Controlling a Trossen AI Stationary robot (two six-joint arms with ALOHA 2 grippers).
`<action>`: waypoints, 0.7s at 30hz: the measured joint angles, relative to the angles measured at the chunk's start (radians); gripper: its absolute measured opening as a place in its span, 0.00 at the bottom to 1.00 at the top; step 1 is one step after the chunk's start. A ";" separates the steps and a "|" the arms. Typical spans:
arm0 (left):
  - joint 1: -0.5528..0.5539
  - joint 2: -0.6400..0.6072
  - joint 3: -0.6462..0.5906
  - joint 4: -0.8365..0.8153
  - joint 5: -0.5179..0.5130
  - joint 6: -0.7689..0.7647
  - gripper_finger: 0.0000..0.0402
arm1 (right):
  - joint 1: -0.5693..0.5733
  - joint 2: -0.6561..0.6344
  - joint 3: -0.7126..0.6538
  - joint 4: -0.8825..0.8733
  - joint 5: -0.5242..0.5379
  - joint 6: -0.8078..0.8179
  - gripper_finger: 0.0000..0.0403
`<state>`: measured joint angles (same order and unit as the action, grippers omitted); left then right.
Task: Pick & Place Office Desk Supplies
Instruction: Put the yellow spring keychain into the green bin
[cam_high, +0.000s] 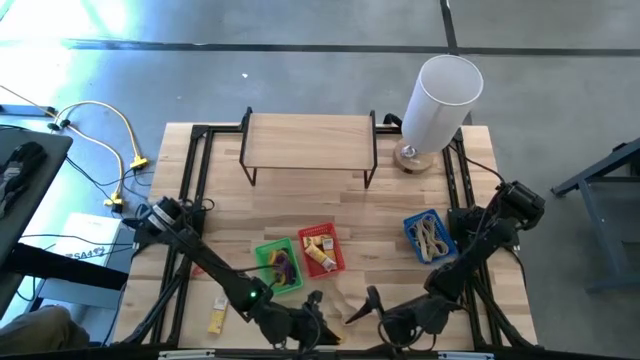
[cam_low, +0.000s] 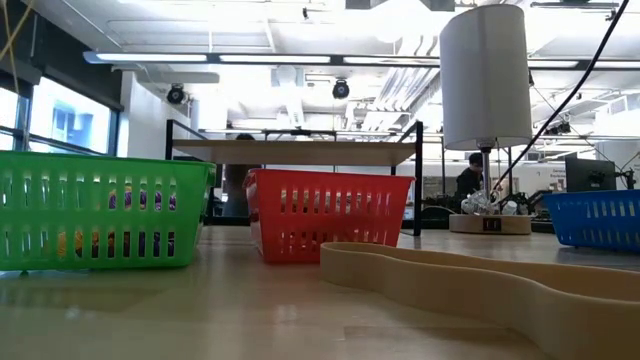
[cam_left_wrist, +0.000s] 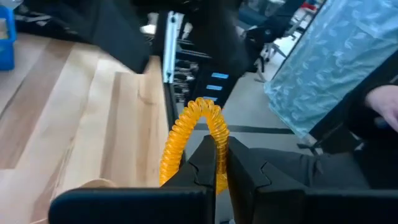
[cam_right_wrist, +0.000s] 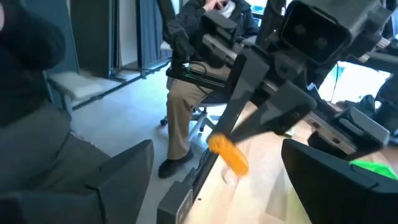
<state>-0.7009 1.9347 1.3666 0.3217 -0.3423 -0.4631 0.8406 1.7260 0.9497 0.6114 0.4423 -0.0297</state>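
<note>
An orange coiled ring (cam_left_wrist: 193, 134) is held in my left gripper (cam_left_wrist: 221, 155), which is shut on it at the table's near edge (cam_high: 325, 318). My right gripper (cam_high: 374, 302) faces it from the right. It is open, its fingers (cam_right_wrist: 118, 177) spread wide and touching nothing. The coil (cam_right_wrist: 229, 154) hangs a short way in front of them. Green (cam_high: 278, 265), red (cam_high: 322, 248) and blue (cam_high: 430, 235) baskets stand mid-table with small items inside. A tan rubber band (cam_low: 480, 285) lies flat on the wood. My left gripper pinches one side of the orange coil loop (cam_left_wrist: 219, 163) between its two fingers. The fingers come nearly level from the table's left. The rest of the loop arches out beyond the fingertips (cam_left_wrist: 202, 112), and it is lifted clear of the table.
A tall white cylinder (cam_high: 435, 100) stands at the far right beside a wooden shelf (cam_high: 308, 140) on black legs. A yellow-white packet (cam_high: 217, 318) lies near the front left. A person (cam_right_wrist: 193, 93) sits just beyond the table's near edge.
</note>
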 joint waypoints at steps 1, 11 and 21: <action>0.005 0.000 0.000 -0.003 0.001 -0.006 0.02 | -0.001 0.000 0.000 0.002 0.000 0.019 0.85; 0.034 0.000 0.000 0.001 0.038 -0.023 0.02 | -0.005 0.000 0.000 -0.026 -0.004 -0.001 0.82; 0.046 0.000 0.000 0.016 0.037 -0.035 0.02 | -0.019 0.000 0.000 -0.033 -0.004 -0.028 0.63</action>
<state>-0.6547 1.9347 1.3666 0.3380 -0.3048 -0.4980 0.8215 1.7260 0.9497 0.5785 0.4385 -0.0574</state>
